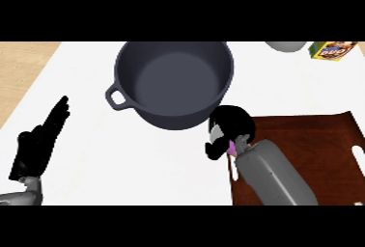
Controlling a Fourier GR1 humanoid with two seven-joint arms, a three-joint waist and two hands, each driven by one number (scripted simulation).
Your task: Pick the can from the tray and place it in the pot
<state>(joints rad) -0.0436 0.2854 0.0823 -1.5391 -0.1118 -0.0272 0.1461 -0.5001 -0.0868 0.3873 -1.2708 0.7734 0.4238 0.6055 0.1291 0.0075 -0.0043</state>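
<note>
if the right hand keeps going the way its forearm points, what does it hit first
Most likely the pot. The right hand sits at the tray's far left corner, aimed up and left, and the pot's near wall is right ahead. Its height over the rim is unclear, so it might pass above.

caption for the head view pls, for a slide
Right hand curled round a mostly hidden object between the brown tray and the dark grey pot; left hand rests open at the view's left.
</note>
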